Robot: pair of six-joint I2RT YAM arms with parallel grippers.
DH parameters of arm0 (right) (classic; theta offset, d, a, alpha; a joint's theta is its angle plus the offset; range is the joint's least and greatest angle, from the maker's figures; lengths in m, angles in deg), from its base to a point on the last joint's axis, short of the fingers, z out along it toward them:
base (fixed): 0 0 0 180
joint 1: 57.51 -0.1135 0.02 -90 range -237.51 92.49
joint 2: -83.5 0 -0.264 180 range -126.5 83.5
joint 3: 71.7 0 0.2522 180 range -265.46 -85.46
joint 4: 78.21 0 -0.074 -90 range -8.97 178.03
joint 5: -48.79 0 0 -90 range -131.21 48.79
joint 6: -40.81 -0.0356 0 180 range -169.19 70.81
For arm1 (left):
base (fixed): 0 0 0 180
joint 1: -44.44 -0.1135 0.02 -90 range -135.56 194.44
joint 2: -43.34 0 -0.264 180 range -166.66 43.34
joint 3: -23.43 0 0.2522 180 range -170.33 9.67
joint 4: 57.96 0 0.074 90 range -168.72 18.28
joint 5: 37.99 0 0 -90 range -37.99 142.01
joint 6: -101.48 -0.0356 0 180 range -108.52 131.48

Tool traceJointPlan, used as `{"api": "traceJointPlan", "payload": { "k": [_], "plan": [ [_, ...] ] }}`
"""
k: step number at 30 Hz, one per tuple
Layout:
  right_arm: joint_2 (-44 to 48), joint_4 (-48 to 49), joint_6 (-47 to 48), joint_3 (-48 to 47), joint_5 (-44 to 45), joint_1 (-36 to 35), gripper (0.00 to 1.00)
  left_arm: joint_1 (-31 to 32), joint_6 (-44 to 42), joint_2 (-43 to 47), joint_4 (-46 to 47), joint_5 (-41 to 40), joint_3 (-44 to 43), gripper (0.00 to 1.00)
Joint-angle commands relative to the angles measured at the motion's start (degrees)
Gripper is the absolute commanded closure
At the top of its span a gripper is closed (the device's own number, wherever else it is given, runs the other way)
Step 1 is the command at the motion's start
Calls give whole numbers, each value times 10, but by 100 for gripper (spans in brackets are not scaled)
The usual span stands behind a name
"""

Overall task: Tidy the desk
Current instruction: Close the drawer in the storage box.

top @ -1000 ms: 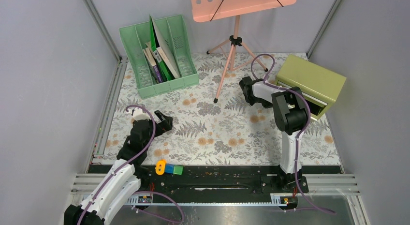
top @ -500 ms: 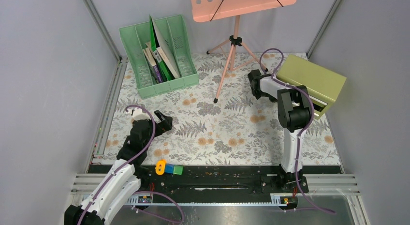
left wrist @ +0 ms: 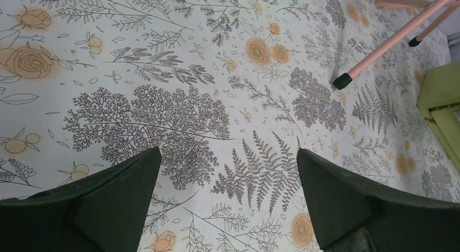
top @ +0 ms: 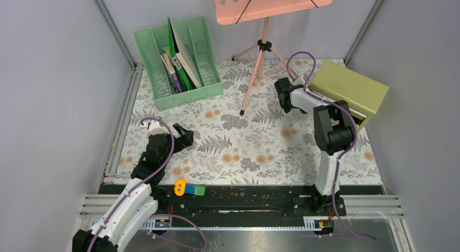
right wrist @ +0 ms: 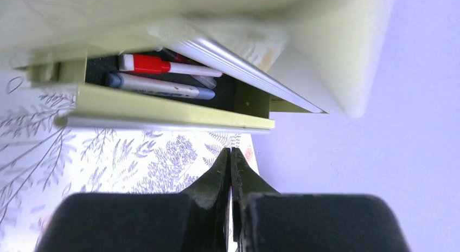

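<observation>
The counter [top: 238, 149] fills the middle of the top view: rigid, fixed, its cloth probably slippery, so take hold of what stands on it instead. Left of centre the left end effector [left wrist: 228, 154] is spread wide. At right the right end effector [right wrist: 230, 154], pressed together and empty, faces the open drawer [right wrist: 163, 108].

Item count, table and fittings.
One table [top: 244, 149]; one green file rack [top: 190, 94]; one pink music stand [top: 264, 24]; one olive drawer box [top: 350, 86] holding two visible markers, a red marker [right wrist: 163, 65] and a grey marker [right wrist: 154, 87]; three small pieces at the near rail: orange piece [top: 180, 187], blue block [top: 190, 189], green block [top: 200, 190]. Books in the rack: number indeterminate.
</observation>
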Motion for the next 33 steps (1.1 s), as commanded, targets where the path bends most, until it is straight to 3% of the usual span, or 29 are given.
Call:
{"api": "traceJointPlan", "payload": {
  "k": [1, 4, 9, 17, 23, 26, 31, 33],
  "plan": [
    [115, 26, -25, 29, 10, -53, 100, -3, -5, -1, 27, 10, -6, 1],
    [156, 6, -64, 49, -15, -78, 100, -3, -5, 0, 28, 10, -6, 1],
    [235, -46, -189, 89, -144, -82, 100, -4, -4, 1, 27, 10, -5, 1],
    [414, 52, -331, 233, -393, -45, 100, -4, -5, 4, 26, 10, -5, 1],
    [542, 225, -436, 411, -642, 95, 100, -5, -5, 4, 26, 12, -5, 1],
    [580, 288, -466, 468, -725, 177, 100, -5, -6, 3, 27, 13, -5, 1],
    [563, 360, -515, 518, -850, 298, 100, -6, -6, 0, 27, 15, -6, 1],
    [539, 438, -555, 543, -907, 344, 100, -6, -6, 2, 27, 15, -5, 1]
  ]
}}
